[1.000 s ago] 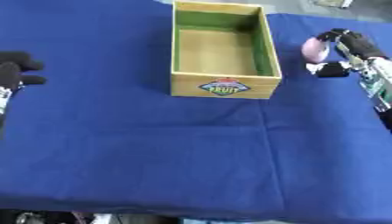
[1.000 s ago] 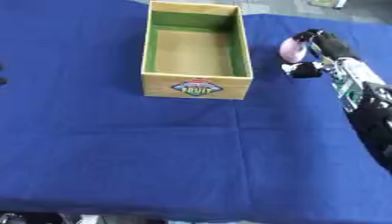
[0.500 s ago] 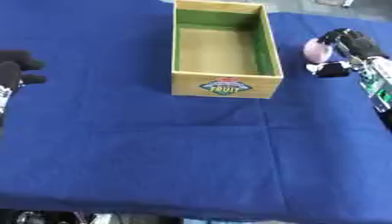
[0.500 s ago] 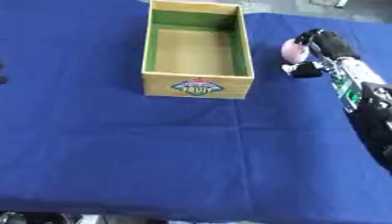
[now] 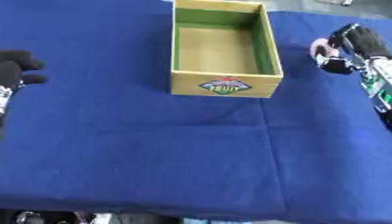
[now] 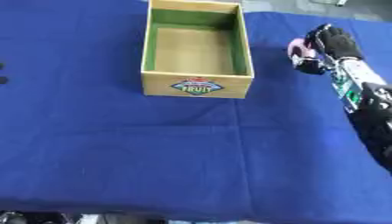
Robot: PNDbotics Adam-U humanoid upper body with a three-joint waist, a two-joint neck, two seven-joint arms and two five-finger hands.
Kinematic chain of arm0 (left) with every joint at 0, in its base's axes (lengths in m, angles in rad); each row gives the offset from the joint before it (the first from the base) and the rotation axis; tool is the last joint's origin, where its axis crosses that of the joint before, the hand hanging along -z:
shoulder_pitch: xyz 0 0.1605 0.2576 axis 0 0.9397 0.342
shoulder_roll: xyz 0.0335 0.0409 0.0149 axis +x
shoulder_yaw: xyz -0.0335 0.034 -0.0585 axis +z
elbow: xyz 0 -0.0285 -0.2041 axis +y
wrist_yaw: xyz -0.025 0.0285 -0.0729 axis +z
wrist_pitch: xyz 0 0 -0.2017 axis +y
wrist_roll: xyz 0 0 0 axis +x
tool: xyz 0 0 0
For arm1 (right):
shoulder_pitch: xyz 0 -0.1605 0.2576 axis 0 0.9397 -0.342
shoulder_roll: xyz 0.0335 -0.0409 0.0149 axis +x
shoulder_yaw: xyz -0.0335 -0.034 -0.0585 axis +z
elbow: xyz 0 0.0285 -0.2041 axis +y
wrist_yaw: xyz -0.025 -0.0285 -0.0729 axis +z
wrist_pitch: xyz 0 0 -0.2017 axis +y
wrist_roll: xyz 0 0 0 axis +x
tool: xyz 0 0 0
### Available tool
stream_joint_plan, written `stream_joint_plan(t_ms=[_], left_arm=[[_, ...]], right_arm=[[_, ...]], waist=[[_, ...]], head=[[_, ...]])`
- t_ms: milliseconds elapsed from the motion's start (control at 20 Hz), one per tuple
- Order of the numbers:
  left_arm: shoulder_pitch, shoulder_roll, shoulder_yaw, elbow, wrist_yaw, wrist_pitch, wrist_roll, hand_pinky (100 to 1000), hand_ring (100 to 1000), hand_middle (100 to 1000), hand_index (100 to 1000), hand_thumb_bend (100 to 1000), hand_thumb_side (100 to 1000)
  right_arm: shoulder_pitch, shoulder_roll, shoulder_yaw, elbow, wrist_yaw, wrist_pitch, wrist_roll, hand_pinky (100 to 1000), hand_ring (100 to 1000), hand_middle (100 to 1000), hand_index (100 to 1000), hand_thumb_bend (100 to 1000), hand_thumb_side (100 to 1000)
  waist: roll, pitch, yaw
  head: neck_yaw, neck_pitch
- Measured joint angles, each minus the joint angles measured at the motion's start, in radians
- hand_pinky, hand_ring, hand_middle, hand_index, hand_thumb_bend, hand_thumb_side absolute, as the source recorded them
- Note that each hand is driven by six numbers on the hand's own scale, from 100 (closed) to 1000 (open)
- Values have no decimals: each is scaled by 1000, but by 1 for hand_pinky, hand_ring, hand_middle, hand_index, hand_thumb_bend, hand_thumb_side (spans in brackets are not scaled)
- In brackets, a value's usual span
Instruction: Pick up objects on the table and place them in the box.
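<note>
on the right side of the blue tablecloth (image 5: 153, 153), just beside the box, our right hand (image 6: 330, 43) sits with its fingers curled round a small pink object (image 6: 297, 47); we cannot make out what the object is beyond its colour and rounded shape; it shows on the box-facing side of the hand, and whether it is lifted clear of the cloth or touching it we cannot tell; the wooden fruit box (image 5: 222, 83) stands at the top middle of the table, its long side running away from us, a fruit label on the near wall and green lining inside; its floor is bare, nothing lies in it as far as we can see; our left hand (image 5: 15, 70) rests at the left edge of the left eye view, well apart from the box, fingers open and holding nothing; we see no other loose objects on the cloth, so the pink one looks like the only thing left to pack, though the table edges are cut off; we judge the task to be at its first real step: the grasp seems made, the carry across to the box and the release over its open top are not yet done; the box's right wall stands between the hand and the inside, so we would need to lift above it before moving across.
</note>
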Motion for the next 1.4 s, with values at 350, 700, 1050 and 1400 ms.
stream_joint_plan(t_ms=[350, 700, 1050, 1400], left_arm=[[0, 0, 0, 0, 0, 0, 0, 720, 757, 616, 737, 307, 580], [0, 0, 0, 0, 0, 0, 0, 720, 756, 616, 737, 308, 579], [1, 0, 0, 0, 0, 0, 0, 721, 756, 616, 738, 309, 578], [6, 0, 0, 0, 1, 1, 1, 721, 755, 616, 738, 312, 574]], right_arm=[[1, 0, 0, 0, -4, 10, -40, 388, 553, 368, 419, 100, 283], [10, 0, -1, -7, -24, 22, -129, 239, 465, 214, 232, 100, 198], [15, -1, -4, -37, -88, 30, -254, 194, 439, 154, 179, 100, 188], [18, -4, 0, -111, -133, 26, -282, 188, 434, 147, 173, 100, 187]], waist=[[3, 0, -6], [4, 0, -13], [4, -8, -23], [1, -19, -28]], head=[[2, 0], [5, 0], [11, 0], [14, 1]])
